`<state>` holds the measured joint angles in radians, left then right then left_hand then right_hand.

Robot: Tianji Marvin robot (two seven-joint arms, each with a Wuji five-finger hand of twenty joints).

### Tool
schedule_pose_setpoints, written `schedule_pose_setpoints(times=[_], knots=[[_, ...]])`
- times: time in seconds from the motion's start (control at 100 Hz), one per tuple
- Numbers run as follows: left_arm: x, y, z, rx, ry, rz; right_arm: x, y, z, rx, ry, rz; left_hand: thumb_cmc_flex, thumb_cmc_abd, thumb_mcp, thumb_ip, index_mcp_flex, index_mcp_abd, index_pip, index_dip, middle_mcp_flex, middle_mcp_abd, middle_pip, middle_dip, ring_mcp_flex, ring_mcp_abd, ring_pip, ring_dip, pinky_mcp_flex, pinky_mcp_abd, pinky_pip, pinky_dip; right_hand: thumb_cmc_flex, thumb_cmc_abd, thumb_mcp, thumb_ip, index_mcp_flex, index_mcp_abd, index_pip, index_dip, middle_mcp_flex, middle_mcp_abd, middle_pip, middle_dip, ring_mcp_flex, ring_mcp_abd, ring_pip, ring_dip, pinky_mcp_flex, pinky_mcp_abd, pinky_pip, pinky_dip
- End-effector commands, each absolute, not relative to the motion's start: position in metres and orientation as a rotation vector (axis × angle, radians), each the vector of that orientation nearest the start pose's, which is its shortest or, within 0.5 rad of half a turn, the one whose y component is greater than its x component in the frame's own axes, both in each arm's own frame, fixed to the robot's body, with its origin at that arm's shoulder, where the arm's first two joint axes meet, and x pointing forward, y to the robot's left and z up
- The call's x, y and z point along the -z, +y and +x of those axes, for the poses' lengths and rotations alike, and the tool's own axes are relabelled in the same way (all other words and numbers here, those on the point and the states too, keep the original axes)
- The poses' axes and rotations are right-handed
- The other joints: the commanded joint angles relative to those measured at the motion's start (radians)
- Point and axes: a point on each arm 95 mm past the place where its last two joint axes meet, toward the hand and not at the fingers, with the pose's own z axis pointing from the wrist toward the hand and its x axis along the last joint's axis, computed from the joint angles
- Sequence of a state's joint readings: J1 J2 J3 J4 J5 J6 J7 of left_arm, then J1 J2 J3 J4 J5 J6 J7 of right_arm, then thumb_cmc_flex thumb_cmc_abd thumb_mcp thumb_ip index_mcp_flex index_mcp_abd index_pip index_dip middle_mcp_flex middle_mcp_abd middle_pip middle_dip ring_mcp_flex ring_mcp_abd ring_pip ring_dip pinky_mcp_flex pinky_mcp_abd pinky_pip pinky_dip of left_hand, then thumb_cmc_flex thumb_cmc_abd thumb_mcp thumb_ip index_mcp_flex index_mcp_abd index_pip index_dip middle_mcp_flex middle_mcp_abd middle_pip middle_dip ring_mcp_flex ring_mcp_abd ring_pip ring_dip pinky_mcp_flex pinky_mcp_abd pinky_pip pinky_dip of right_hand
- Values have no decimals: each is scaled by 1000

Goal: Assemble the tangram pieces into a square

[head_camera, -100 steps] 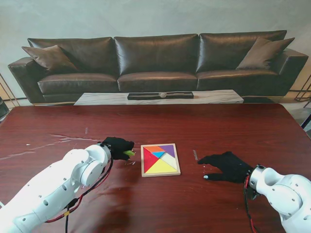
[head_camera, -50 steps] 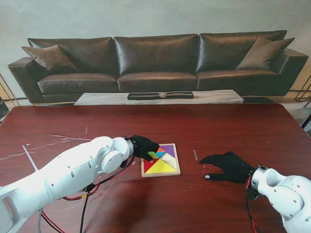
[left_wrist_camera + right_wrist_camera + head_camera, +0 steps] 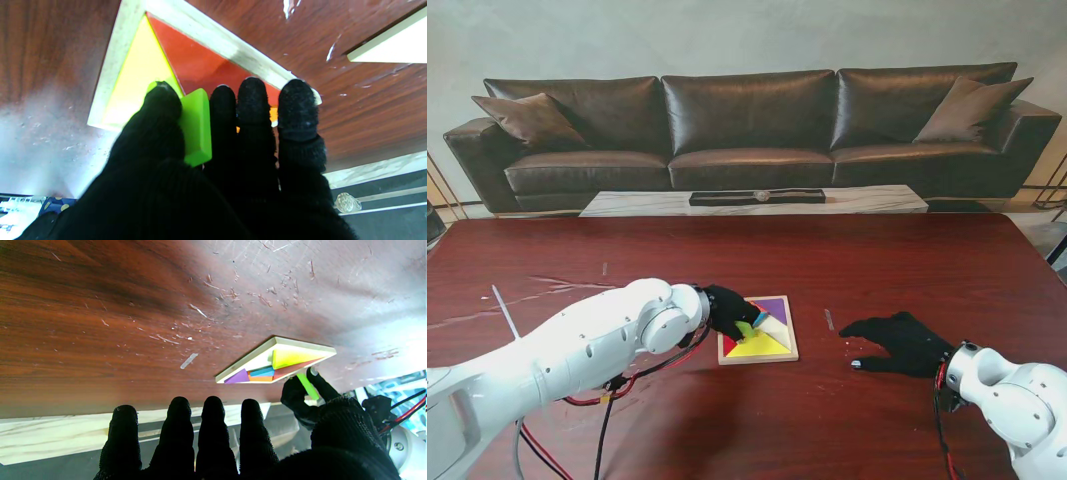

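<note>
A square wooden tray (image 3: 788, 355) lies mid-table with coloured tangram pieces in it: yellow (image 3: 759, 345), purple (image 3: 773, 306), red, orange, blue and a pale one. My left hand (image 3: 730, 309), in a black glove, is over the tray's left half, shut on a green piece (image 3: 196, 128) pinched between thumb and fingers (image 3: 224, 110). In the left wrist view the red (image 3: 200, 65) and yellow (image 3: 140, 75) triangles lie just beyond the fingertips. The right wrist view shows the green piece (image 3: 307, 386) held at the tray's edge (image 3: 245, 362). My right hand (image 3: 899, 344) hovers above the table, fingers spread, holding nothing.
A small pale scrap (image 3: 829, 320) lies on the table between the tray and my right hand. Red and black cables (image 3: 602, 400) hang under my left arm. A dark leather sofa (image 3: 747, 125) and a low table (image 3: 757, 200) stand beyond the far edge.
My left hand carried the green piece rightward from beside the tray to over its left half, then lowered slightly toward it. The right hand stayed put.
</note>
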<state>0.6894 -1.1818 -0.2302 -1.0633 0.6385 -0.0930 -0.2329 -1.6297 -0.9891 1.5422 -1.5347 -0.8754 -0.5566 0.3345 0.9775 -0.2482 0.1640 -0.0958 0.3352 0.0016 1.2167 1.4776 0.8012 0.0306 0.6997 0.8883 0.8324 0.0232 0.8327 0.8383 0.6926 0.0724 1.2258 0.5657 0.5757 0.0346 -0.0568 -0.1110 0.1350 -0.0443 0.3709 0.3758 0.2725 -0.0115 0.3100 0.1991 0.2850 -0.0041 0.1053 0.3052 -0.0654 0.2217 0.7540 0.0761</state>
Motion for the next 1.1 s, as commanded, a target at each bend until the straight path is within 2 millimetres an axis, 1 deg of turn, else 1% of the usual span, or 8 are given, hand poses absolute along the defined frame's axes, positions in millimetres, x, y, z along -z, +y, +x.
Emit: schedule_pose_setpoints(times=[0.0,0.13,0.24,0.34,0.41,0.56,0.79,1.09], knots=[[337,-138,506,1191,2309,-867,325,-113,384,-1448,1934,1208,6,-2,71,49,-21,-17,22,-12,-35,-11,-17,24,-28,3,-4,13,-4,-13,7,16,3,26,6,24,-41,-9,-8,2,-7,-12,-6,-5,-4,-22,3,-5,-18,10,-1,-21],[340,-138,507,1182,2312,-874,325,-113,385,-1449,1934,1207,-1,-5,78,45,-36,-1,9,-41,-53,-2,-29,17,-35,4,-7,12,-10,-13,6,16,3,25,6,23,-41,-10,-7,2,-4,-11,-5,-5,-3,-23,4,-5,-18,10,-1,-21],[342,-138,507,1166,2324,-871,325,-112,385,-1450,1936,1207,-10,-5,83,41,-61,19,3,-102,-84,8,-44,-5,-51,5,-16,9,-28,-8,4,22,3,26,6,24,-41,-9,-7,2,-4,-11,-5,-5,-1,-22,4,-5,-18,10,-1,-21],[343,-138,508,1160,2328,-873,325,-111,385,-1451,1938,1206,-8,0,70,42,-92,51,2,-194,-129,24,-59,-52,-63,4,-28,2,-38,-7,-1,25,4,25,6,24,-42,-10,-6,2,-3,-10,-5,-5,-1,-22,4,-5,-17,10,-1,-21],[343,-138,509,1153,2328,-876,325,-111,385,-1451,1940,1206,-6,12,44,49,-133,86,-14,-284,-191,43,-75,-176,-88,6,-50,-11,-57,-5,-11,31,4,25,6,24,-42,-10,-6,2,-3,-10,-5,-5,1,-21,5,-5,-17,10,-1,-21],[343,-138,509,1159,2317,-873,326,-110,385,-1451,1942,1208,-21,23,41,51,-156,128,-92,-369,-257,71,-122,-221,-118,7,-75,-24,-72,-6,-20,33,4,25,6,24,-41,-11,-5,2,-1,-9,-5,-5,3,-20,5,-4,-17,11,-1,-21],[343,-138,511,1174,2294,-866,327,-110,385,-1451,1942,1212,-50,50,47,55,-163,166,-232,-464,-326,106,-201,-292,-154,13,-118,-49,-90,-4,-33,40,3,26,6,24,-39,-8,-4,2,1,-8,-3,-3,11,-16,10,-1,-18,15,-2,-22],[340,-139,514,1203,2251,-857,328,-111,384,-1444,1941,1224,-82,83,61,60,-154,181,-355,-562,-386,128,-263,-355,-187,21,-152,-73,-119,3,-51,50,3,27,6,24,-40,-8,-4,2,2,-4,-3,-3,11,-13,8,1,-19,14,-3,-22]])
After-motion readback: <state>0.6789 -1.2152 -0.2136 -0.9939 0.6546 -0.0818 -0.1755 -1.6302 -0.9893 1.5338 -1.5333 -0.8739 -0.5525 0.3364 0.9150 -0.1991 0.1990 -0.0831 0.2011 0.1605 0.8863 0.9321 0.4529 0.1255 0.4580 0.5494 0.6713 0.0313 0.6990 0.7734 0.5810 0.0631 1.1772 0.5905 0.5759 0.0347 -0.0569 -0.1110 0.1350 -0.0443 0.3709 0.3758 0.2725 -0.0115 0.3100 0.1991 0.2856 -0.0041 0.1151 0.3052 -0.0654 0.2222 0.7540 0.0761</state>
